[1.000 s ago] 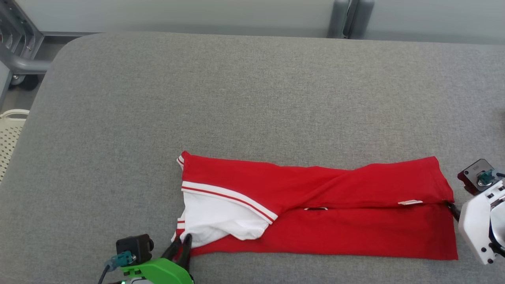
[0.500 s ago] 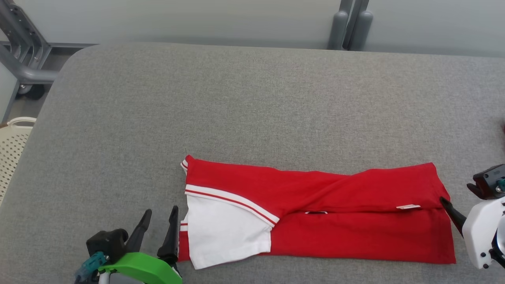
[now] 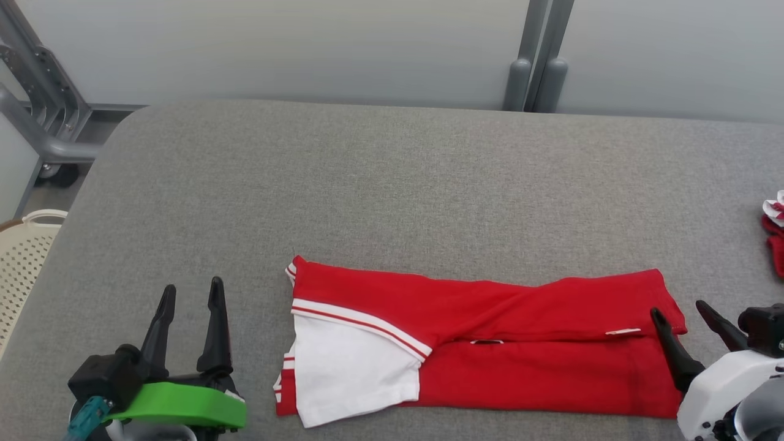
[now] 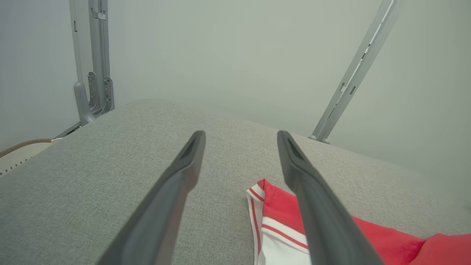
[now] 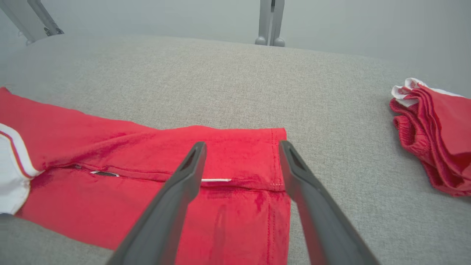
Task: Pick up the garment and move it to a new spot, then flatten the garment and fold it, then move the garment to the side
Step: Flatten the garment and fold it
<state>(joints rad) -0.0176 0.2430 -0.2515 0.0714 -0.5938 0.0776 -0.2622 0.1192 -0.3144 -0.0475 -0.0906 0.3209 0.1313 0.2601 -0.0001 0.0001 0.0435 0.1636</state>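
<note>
The garment is a red shirt with a white, red-striped sleeve, folded into a long band lying flat near the table's front edge; it also shows as the garment and the garment. My left gripper stands open to the left of the sleeve end, apart from the cloth, nothing between its fingers. My right gripper is open at the band's right end, one finger over the hem and one beside it, holding nothing. In the wrist views the left gripper and right gripper both show spread fingers.
The grey fabric table stretches wide behind the garment. A second red and white bundle of cloth lies at the far right edge, also seen as cloth. A cream perforated basket sits off the left side; metal frame posts stand behind.
Both grippers let go of the garment's ends, opened and drew back; the sleeve end dropped flat. The head camera tilted up, showing more wall and the bundle at right.
</note>
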